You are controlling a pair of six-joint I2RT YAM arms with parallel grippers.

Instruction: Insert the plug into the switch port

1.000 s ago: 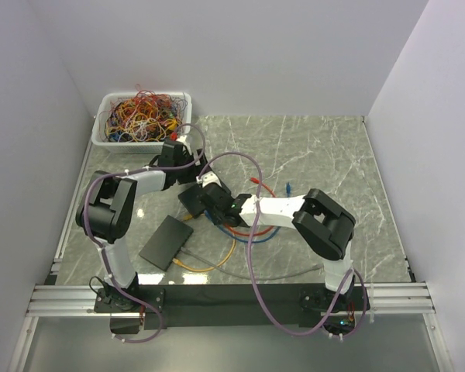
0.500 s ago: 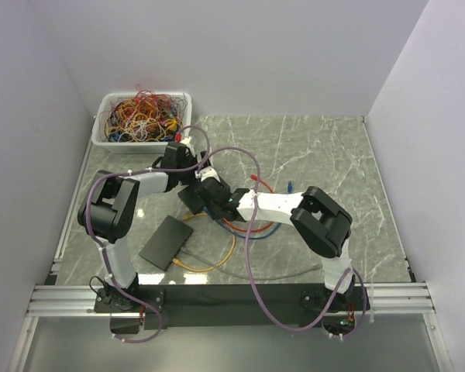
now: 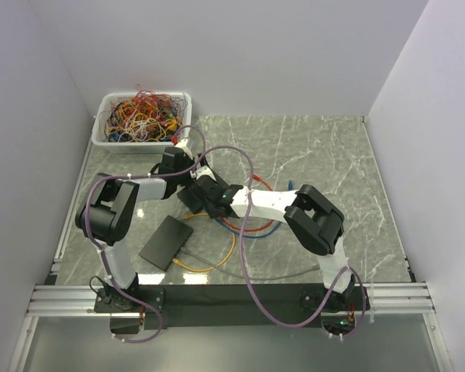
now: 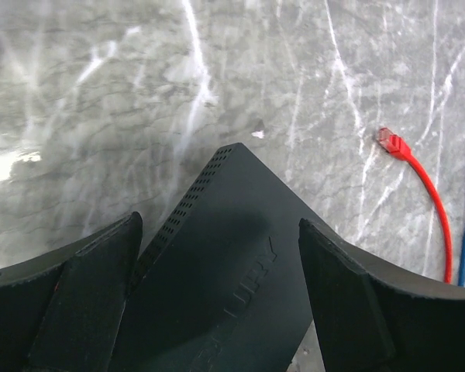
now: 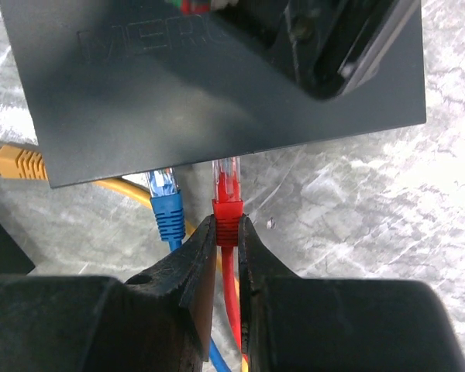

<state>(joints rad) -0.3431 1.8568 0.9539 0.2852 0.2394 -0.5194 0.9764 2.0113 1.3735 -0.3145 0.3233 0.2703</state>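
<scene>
The red plug (image 5: 226, 194), pinched in the right hand (image 5: 226, 230), is found carried forward over the last second to the port edge of the switch (image 5: 178, 85), judged not yet seated, the switch being straddled by the spread left hand (image 4: 221, 263).

The red plug (image 5: 226, 203), clear-tipped, lies pinched between the jaws of the right gripper (image 5: 226, 226), its tip meeting the edge of the flat black switch (image 5: 178, 77) just ahead.
</scene>
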